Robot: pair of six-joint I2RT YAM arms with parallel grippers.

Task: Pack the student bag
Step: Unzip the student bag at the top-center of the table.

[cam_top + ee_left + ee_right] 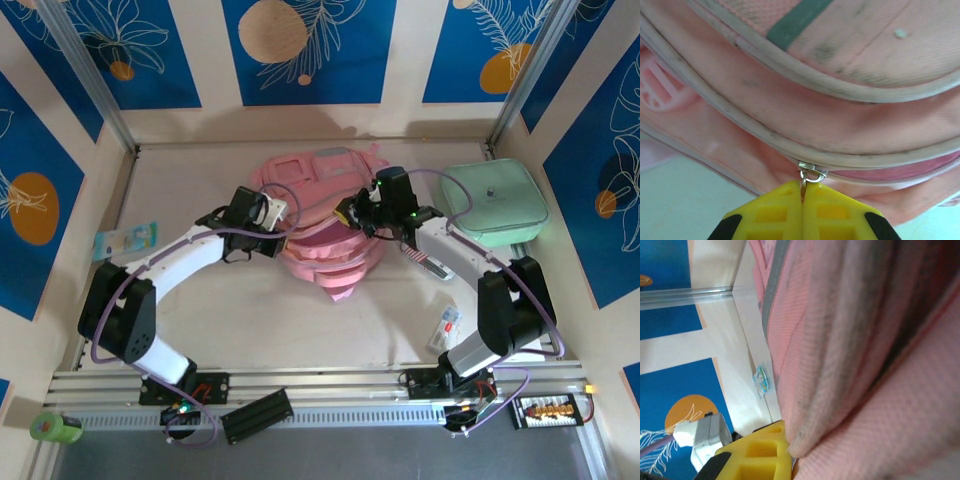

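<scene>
On the pale counter (300, 330), left jaws pinched the pink fabric backpack's (312, 172) metal zip pull (810, 175), likely to open it. Its fabric sat clamped in the right jaws, apparently as a brace.

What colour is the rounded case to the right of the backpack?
The case is mint green, clearest in the top external view.

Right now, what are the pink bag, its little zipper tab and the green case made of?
The pink bag looks like woven cloth, matte and smudged: its weave shows. The zipper tab looks like shiny silvery metal. The green case looks smooth, maybe plastic or coated cloth.
</scene>
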